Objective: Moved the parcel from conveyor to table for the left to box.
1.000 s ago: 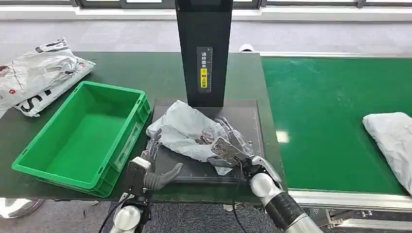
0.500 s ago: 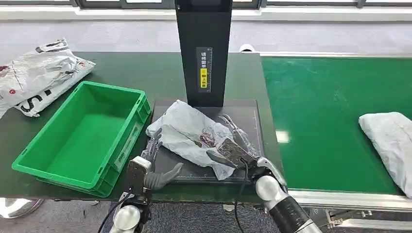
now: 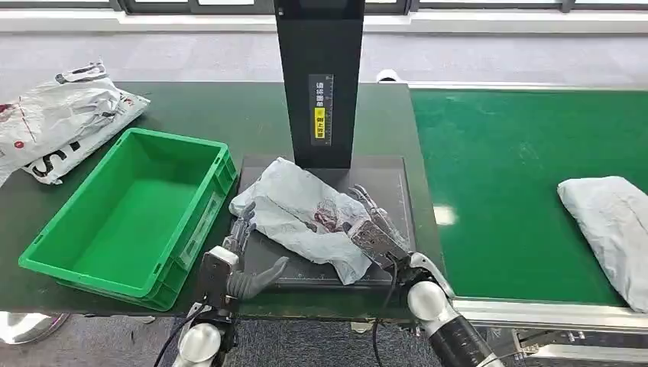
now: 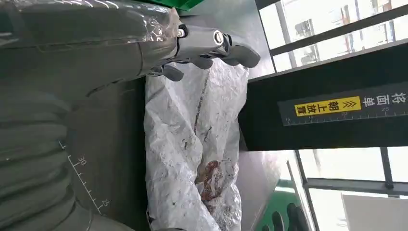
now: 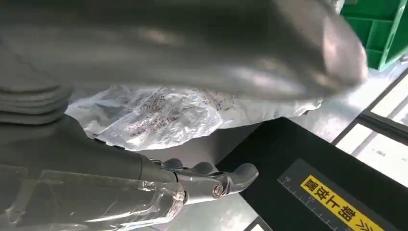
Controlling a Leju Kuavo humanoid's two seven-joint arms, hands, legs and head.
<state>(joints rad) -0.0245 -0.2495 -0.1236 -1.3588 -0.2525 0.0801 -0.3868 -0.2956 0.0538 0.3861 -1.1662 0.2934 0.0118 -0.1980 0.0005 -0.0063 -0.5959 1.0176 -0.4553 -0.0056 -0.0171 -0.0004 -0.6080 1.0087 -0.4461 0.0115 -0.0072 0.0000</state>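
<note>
The grey parcel [image 3: 302,216] lies on the black scale plate [image 3: 386,172] on the worktop [image 3: 229,107], off the conveyor [image 3: 504,168]. The right hand [image 3: 376,233], fingers spread, rests at the parcel's edge; the left hand [image 3: 243,264] waits open beside it. Boxing into the green crate [image 3: 126,214] appears to remain.

parcel [image 3: 306,214]: crinkled grey plastic film | crate [image 3: 130,218]: glossy green plastic | conveyor [image 3: 520,176]: matt green

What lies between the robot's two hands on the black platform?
The grey parcel lies on the black platform between the left hand and right hand, in the head view.
</note>
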